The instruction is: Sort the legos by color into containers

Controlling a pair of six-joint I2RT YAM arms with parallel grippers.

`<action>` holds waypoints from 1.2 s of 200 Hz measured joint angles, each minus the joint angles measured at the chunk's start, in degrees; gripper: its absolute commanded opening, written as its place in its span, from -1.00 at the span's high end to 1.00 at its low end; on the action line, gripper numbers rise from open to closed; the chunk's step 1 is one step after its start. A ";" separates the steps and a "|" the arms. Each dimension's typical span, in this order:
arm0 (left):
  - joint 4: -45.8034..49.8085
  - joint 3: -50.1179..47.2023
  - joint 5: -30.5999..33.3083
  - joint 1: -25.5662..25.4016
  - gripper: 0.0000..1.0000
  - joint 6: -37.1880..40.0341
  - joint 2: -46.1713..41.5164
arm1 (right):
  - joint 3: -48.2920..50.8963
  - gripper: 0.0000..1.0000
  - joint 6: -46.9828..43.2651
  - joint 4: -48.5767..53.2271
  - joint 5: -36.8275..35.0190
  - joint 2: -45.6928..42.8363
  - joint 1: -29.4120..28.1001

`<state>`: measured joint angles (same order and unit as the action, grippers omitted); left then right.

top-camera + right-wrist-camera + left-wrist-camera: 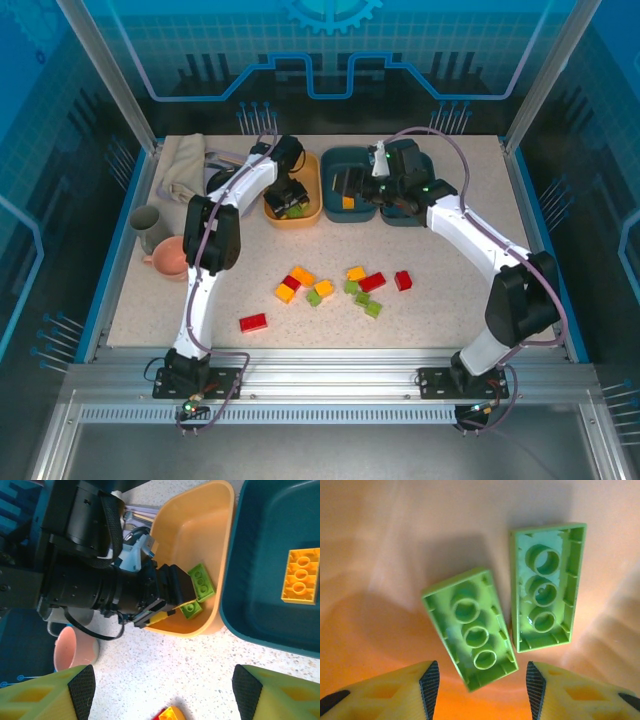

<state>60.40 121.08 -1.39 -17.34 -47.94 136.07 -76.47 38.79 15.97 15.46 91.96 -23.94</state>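
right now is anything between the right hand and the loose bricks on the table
Nothing visible does. The right hand is open by the teal tub, and the loose bricks lie out in the open on bare table. The left arm and orange tub sit off to the side.

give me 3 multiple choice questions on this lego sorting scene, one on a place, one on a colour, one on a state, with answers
1. Where is the left gripper? A in the orange-yellow tub B in a teal tub C over the pink bowl
2. Colour of the two bricks at its fingers? A red B lime green C orange-yellow
3. The right gripper is? A shut on a brick B open, empty C shut, empty
Answers: 1 A, tub floor surrounds its fingers in the left wrist view. 2 B, both lie hollow side up, lime green. 3 B, its fingers stand wide apart with nothing between.
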 measured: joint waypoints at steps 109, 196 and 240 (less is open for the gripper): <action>-16.22 -22.40 -3.96 -12.48 -0.68 6.62 -33.29 | 25.81 -0.56 11.17 22.56 -15.23 -18.25 6.88; -26.73 -52.76 -8.37 -22.99 -0.69 10.75 -53.42 | 26.23 -0.69 34.38 23.17 -11.34 -5.90 7.93; -28.35 -53.37 -8.37 -23.76 -0.68 10.43 -55.74 | 26.23 -0.36 39.93 22.43 -10.03 -3.34 7.93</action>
<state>32.05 67.70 -9.76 -41.10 -37.52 80.34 -50.24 78.72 38.39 5.43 88.62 -16.01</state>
